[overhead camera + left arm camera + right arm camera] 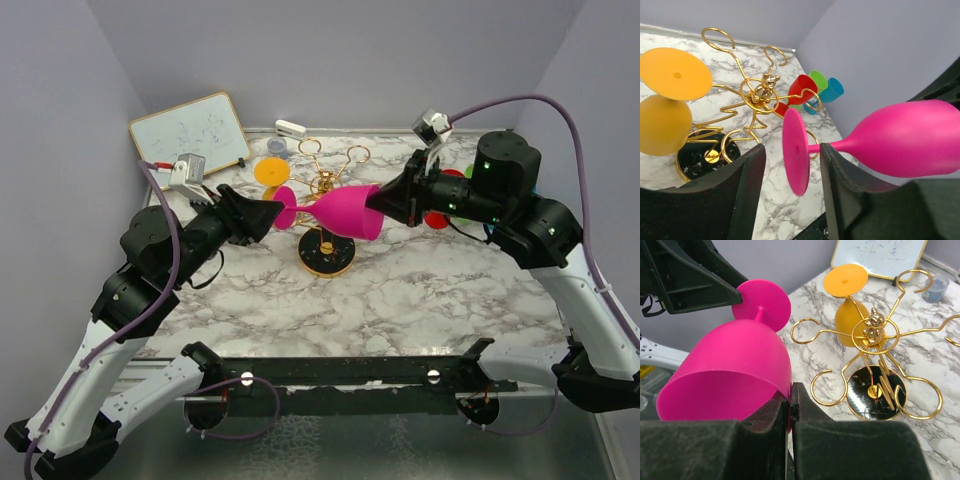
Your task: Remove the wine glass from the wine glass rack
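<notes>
Rack [330, 262] on veined marble tabletop [430, 300], lilac walls [350, 60]

One pink wine glass [345, 212], one orange wine glass [270, 171], one rack [340, 262], one whiteboard [190, 130]

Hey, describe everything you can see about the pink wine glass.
The pink wine glass looks like matte opaque plastic: rounded bowl, thin stem, flat round foot. It lies horizontal in the air by the wine glass rack, clear of its arms. The right claw pinches the bowl's rim; the open left claw straddles the foot, seemingly without touching.
</notes>
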Motion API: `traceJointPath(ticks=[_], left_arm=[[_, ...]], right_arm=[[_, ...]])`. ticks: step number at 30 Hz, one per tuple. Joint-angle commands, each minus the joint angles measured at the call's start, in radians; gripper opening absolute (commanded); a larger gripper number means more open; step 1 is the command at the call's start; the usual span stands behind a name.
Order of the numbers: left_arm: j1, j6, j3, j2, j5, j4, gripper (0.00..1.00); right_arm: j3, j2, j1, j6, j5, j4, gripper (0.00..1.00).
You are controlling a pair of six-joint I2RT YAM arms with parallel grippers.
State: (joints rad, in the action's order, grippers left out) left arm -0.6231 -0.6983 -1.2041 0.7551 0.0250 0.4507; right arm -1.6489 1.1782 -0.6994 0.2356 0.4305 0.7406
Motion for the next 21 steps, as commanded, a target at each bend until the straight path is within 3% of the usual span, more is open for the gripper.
traceJointPath(ticks=[1,4,13,21], left_arm=[[0.002,0.025,-0.032,-0.040,-0.106,0.048,0.56],[0.002,0.038,-0.028,-0.075,-0.185,0.090,0.63],[0.002,0.080,0.072,-0.201,-0.396,0.126,0.63],[0.001,0.139,0.167,-0.217,-0.436,0.153,0.63]], right_arm=[[-0.010,-0.077,-0.006,0.024,-0.127,-0.055,0.01],[-0.042,-0.104,-0.006,0.024,-0.203,-0.055,0.01],[-0.148,-0.065,-0.006,-0.037,-0.677,0.006,0.01],[-0.351,0.217,0.016,-0.134,-0.907,0.038,0.01]])
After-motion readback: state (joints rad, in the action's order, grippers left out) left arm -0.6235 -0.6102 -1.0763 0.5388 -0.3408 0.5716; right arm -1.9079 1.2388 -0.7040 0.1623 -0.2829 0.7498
